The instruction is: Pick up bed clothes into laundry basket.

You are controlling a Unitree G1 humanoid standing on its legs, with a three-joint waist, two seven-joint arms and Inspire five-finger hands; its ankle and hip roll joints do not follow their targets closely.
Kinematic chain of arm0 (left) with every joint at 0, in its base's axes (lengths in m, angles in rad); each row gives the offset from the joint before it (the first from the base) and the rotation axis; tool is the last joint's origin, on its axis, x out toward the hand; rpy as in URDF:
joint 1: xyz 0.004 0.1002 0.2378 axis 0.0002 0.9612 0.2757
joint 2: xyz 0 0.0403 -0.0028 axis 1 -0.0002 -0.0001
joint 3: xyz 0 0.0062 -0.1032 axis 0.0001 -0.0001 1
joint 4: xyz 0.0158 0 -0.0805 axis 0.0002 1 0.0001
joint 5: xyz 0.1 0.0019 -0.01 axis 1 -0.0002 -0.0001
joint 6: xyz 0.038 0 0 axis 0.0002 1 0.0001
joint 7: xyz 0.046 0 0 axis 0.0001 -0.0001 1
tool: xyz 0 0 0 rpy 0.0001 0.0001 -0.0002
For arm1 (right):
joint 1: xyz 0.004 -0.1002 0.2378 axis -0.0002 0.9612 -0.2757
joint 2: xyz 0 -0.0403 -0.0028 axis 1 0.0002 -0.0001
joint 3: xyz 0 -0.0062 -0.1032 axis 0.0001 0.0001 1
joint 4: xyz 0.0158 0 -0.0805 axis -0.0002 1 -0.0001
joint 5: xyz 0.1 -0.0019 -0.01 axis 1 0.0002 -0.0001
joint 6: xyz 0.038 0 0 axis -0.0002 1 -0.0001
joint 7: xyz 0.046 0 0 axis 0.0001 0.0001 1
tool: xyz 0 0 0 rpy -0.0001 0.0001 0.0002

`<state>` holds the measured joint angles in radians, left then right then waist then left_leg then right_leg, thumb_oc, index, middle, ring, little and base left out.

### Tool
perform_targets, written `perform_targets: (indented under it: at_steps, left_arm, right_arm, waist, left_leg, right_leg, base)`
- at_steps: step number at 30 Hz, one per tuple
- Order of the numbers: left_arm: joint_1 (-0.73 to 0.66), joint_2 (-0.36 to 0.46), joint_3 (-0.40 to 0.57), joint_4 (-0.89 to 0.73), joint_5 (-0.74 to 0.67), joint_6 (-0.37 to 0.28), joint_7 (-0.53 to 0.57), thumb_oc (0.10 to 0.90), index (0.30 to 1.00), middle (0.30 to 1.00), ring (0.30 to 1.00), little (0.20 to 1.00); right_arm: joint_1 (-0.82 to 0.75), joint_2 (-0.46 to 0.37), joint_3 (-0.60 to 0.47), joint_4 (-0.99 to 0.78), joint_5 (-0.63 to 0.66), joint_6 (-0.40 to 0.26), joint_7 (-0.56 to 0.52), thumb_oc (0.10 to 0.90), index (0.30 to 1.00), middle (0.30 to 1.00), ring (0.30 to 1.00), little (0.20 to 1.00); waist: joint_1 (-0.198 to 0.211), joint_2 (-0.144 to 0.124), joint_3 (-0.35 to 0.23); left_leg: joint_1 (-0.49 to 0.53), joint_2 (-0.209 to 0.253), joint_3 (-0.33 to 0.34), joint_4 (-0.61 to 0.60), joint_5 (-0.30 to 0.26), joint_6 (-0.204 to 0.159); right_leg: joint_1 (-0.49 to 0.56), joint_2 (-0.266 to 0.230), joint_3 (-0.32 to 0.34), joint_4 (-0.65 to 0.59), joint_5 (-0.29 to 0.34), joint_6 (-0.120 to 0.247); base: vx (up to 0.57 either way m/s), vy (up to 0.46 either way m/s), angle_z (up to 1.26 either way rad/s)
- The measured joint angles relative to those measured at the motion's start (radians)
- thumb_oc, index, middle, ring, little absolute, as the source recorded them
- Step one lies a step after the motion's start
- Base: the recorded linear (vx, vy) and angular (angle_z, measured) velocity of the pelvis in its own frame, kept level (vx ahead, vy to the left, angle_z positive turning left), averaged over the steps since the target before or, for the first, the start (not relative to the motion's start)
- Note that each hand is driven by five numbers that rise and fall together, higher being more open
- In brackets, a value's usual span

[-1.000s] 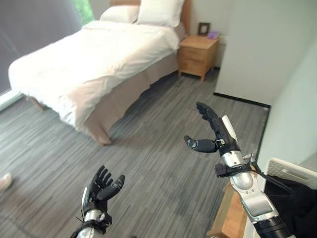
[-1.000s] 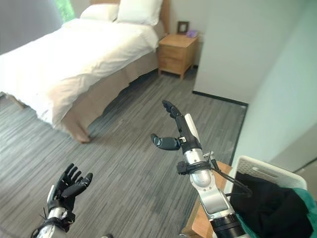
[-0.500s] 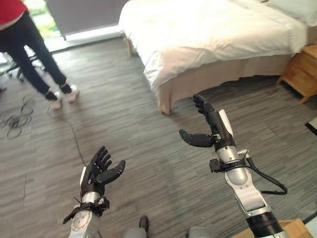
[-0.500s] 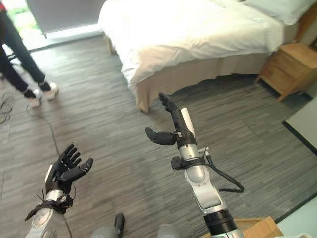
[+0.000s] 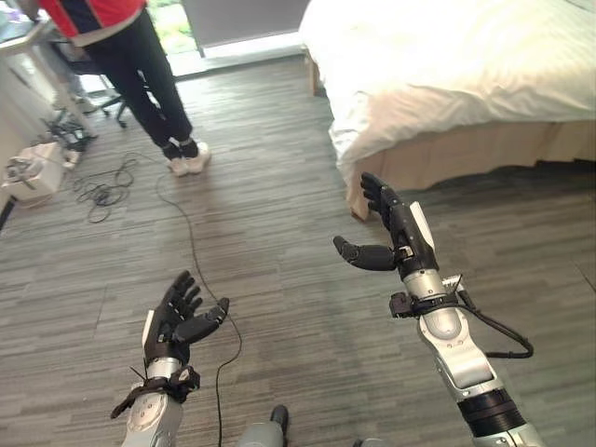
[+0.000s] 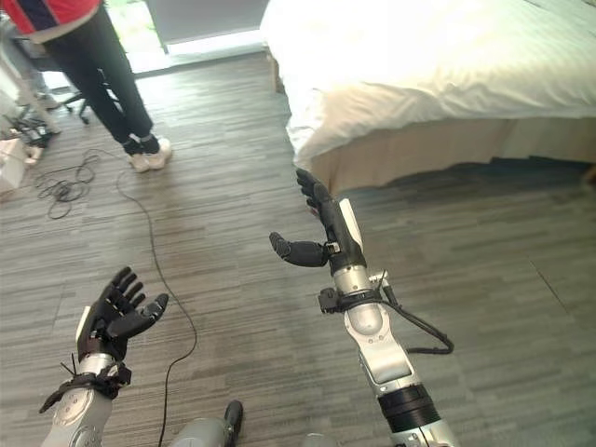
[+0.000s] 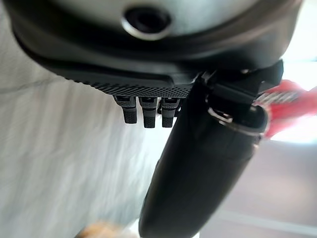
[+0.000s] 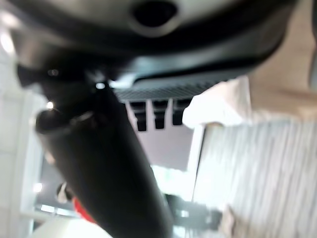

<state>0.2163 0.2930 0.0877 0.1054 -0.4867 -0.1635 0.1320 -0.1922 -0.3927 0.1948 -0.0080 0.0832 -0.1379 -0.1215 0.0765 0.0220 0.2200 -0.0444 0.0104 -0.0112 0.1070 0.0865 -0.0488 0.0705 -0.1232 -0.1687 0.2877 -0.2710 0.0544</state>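
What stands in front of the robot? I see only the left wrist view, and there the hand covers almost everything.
Observer: A bed with white bedding stands ahead, to the robot's right, on a grey plank floor.
Operator: Does the right hand hold something?
Observer: No. The right hand hangs in the air in front of the bed's corner, with straight fingers, the thumb out, and nothing in it.
Operator: Is anybody near?
Observer: Yes. A person in dark trousers stands ahead on the left, near loose cables on the floor.
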Motion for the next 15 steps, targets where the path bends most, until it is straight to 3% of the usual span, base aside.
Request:
perform_targets:
  at_steps: [2, 7, 11, 12, 15]
  left_arm:
    - [-0.016, -0.001, 0.028, -0.003, 0.017, -0.003, 0.019, 0.800, 0.900, 0.900, 0.900, 0.900]
    - [0.040, -0.023, 0.022, -0.002, 0.081, 0.015, 0.041, 0.800, 0.900, 0.900, 0.900, 0.900]
    - [0.064, -0.025, 0.008, -0.005, 0.110, 0.016, 0.040, 0.800, 0.900, 0.900, 0.900, 0.900]
    - [0.076, -0.026, 0.008, -0.005, 0.110, 0.017, 0.039, 0.800, 0.900, 0.900, 0.900, 0.900]
    - [0.102, -0.026, 0.008, -0.004, 0.109, 0.019, 0.039, 0.800, 0.900, 0.900, 0.900, 0.900]
  right_arm:
    - [0.037, 0.005, -0.077, -0.005, 0.010, 0.003, 0.006, 0.800, 0.900, 0.900, 0.900, 0.900]
    - [0.143, 0.011, -0.170, -0.003, 0.017, 0.024, 0.003, 0.800, 0.900, 0.900, 0.900, 0.900]
    - [0.210, 0.069, -0.165, -0.001, 0.019, 0.025, 0.005, 0.800, 0.900, 0.900, 0.900, 0.900]
    - [0.233, 0.095, -0.161, 0.003, 0.019, 0.025, 0.005, 0.800, 0.900, 0.900, 0.900, 0.900]
    - [0.249, 0.108, -0.156, 0.008, 0.019, 0.031, 0.005, 0.800, 0.900, 0.900, 0.900, 0.900]
  waist:
    - [-0.005, 0.004, -0.006]
    - [0.033, -0.003, -0.015]
    - [0.080, -0.048, -0.044]
    - [0.083, -0.070, -0.057]
    - [0.088, -0.097, -0.074]
  left_leg:
    - [0.000, 0.008, 0.015, -0.049, 0.006, 0.009]
    - [-0.018, -0.016, -0.056, -0.070, 0.005, 0.011]
    - [-0.016, -0.019, -0.057, -0.096, 0.005, 0.011]
    - [-0.012, -0.023, -0.058, -0.099, 0.005, 0.011]
    - [0.000, -0.020, -0.054, -0.116, 0.005, 0.011]
  right_leg:
    - [0.015, 0.017, -0.079, -0.022, -0.002, -0.008]
    - [0.054, 0.014, -0.174, -0.060, -0.005, -0.006]
    - [0.066, 0.015, -0.190, -0.088, -0.007, -0.003]
    - [0.076, 0.011, -0.197, -0.100, -0.006, -0.001]
    - [0.078, 0.009, -0.196, -0.103, -0.005, 0.001]
  base:
    - [0.07, 0.063, 1.01]
    - [0.09, 0.050, 0.67]
    - [0.08, 0.018, 0.19]
    - [0.04, 0.009, 0.09]
    - [0.04, 0.002, -0.04]
